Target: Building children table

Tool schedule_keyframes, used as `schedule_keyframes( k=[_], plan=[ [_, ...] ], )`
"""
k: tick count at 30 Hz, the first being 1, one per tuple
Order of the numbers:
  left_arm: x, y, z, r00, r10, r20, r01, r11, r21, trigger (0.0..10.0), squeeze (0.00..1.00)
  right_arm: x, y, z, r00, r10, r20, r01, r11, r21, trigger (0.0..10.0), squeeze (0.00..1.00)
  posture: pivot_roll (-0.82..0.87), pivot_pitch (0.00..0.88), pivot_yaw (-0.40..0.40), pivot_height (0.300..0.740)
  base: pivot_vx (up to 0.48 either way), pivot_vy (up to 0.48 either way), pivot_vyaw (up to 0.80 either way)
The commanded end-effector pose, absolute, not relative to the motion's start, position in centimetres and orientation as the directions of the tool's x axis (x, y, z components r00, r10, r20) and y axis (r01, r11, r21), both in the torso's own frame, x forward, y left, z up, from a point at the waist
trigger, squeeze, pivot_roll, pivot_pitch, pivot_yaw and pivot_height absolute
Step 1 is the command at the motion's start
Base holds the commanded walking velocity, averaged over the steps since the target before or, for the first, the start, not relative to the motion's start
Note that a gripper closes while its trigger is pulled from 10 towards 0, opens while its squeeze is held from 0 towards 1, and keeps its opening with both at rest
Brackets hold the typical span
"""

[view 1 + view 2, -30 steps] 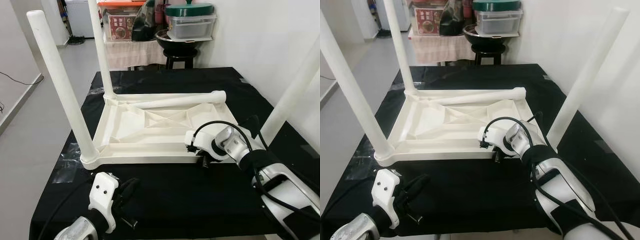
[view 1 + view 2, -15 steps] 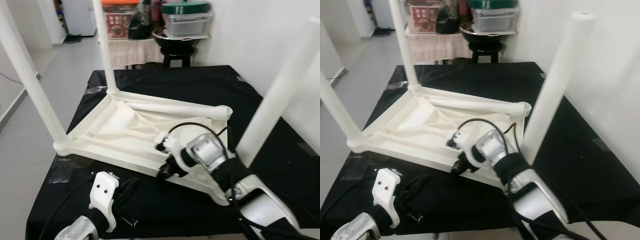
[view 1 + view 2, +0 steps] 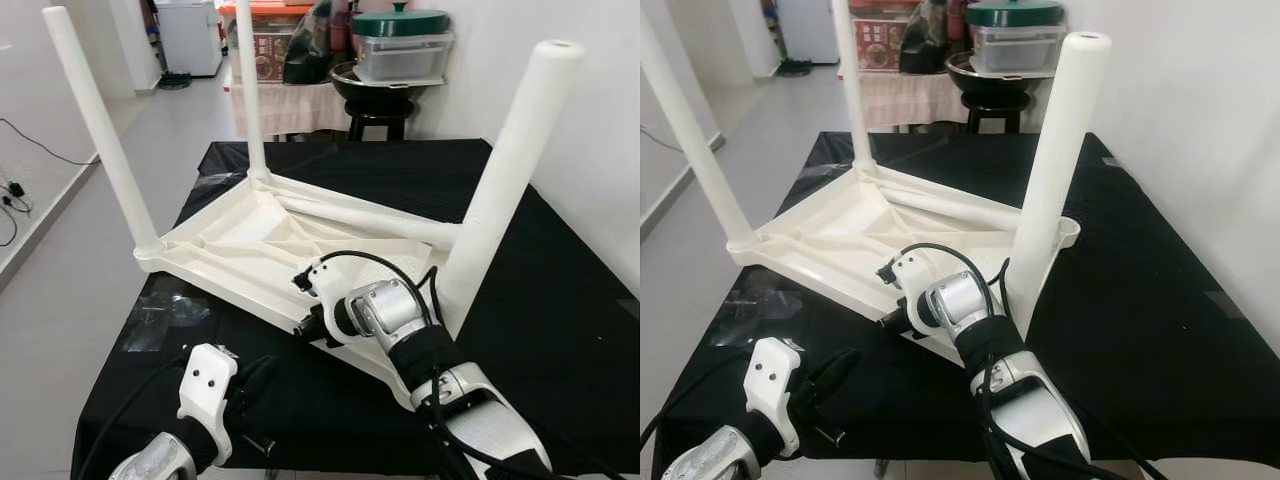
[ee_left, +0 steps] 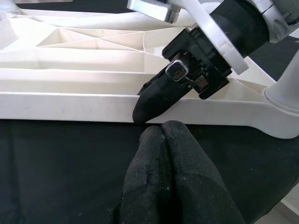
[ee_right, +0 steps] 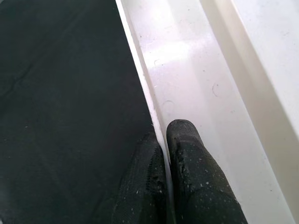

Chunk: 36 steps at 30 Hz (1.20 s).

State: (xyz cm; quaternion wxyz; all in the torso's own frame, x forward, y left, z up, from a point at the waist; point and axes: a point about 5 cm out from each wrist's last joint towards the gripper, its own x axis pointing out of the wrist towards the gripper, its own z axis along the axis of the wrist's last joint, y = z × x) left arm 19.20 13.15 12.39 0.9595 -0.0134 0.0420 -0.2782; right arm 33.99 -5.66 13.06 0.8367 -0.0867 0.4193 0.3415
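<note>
Three legs stand up from the upturned white table (image 3: 262, 240), which lies on the black-covered worktop (image 3: 560, 330): one leg (image 3: 98, 125) at the robot's left, one leg (image 3: 249, 90) at the far corner, and one leg (image 3: 505, 180) at the near right corner. A fourth, loose leg (image 3: 375, 217) lies across the ribbed underside of the table, running from the far corner toward the right. The table sits skewed on the worktop, with its near right corner closest to the robot.

The right claw (image 3: 308, 326) is at the near rim (image 5: 152, 93) of the table. Its two fingers (image 5: 187, 154) pinch that thin rim, one finger on the inner side and one on the outer side over the black cloth. In the left wrist view the right claw (image 4: 149, 100) touches the rim from above.

The left claw (image 3: 262, 372) hangs low over the near left part of the worktop, just short of the rim and apart from it. Its fingers (image 4: 170, 158) are pressed together and hold nothing.

Behind the worktop stand a stool (image 3: 378, 108) with a dark bowl and a lidded container (image 3: 398, 45), and a cloth-covered stand (image 3: 285, 100) with boxes.
</note>
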Motion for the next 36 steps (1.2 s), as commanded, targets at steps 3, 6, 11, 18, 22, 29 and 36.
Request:
schedule_keyframes(
  k=[3, 6, 11, 18, 22, 29, 36],
  plan=[
    [19.2, 13.3, 12.1, 0.843, -0.532, -0.085, 0.53, 0.847, -0.043, 10.0, 0.0, 33.9, -8.4, 13.8, 0.442, 0.463, -0.768, -0.603, 0.787, 0.127, 0.0, 0.0, -0.02, 0.0, -0.026, 0.74, 0.0, 0.0, 0.0],
    [19.2, 13.3, 12.1, 0.841, -0.533, -0.087, 0.532, 0.846, -0.044, 10.0, 0.0, 33.0, -9.7, 13.5, 0.411, 0.453, -0.791, -0.614, 0.779, 0.127, 0.0, 0.0, -0.03, 0.0, -0.025, 0.74, 0.0, 0.0, 0.0],
    [19.2, 13.4, 12.0, 0.84, -0.536, -0.09, 0.534, 0.844, -0.044, 10.0, 0.0, 32.1, -11.7, 13.4, 0.405, 0.422, -0.811, -0.592, 0.797, 0.12, 0.0, 0.0, -0.03, 0.0, -0.02, 0.74, 0.0, 0.0, 0.0],
    [19.2, 13.5, 12.1, 0.839, -0.536, -0.09, 0.534, 0.844, -0.044, 10.0, 0.0, 30.8, -13.0, 13.5, 0.382, 0.42, -0.823, -0.579, 0.803, 0.141, 0.0, 0.0, -0.03, 0.0, -0.016, 0.74, 0.0, 0.0, 0.0],
    [19.3, 13.6, 12.2, 0.84, -0.535, -0.089, 0.533, 0.845, -0.044, 10.0, 0.0, 29.5, -13.8, 13.7, 0.347, 0.427, -0.835, -0.598, 0.787, 0.154, 0.0, 0.0, -0.04, 0.0, -0.012, 0.74, 0.0, 0.0, 0.0],
    [19.3, 13.7, 12.2, 0.84, -0.535, -0.087, 0.533, 0.845, -0.044, 10.0, 0.0, 28.4, -14.0, 13.9, 0.32, 0.434, -0.842, -0.607, 0.776, 0.17, 0.0, 0.0, -0.04, 0.0, -0.011, 0.74, 0.0, 0.0, 0.0],
    [19.3, 13.7, 12.2, 0.841, -0.534, -0.087, 0.532, 0.846, -0.041, 10.0, 0.0, 30.2, -11.7, 14.2, 0.448, 0.419, -0.79, -0.517, 0.842, 0.153, 0.0, 0.0, -0.04, 0.0, -0.011, 0.74, 0.0, 0.0, 0.0]
  ],
)
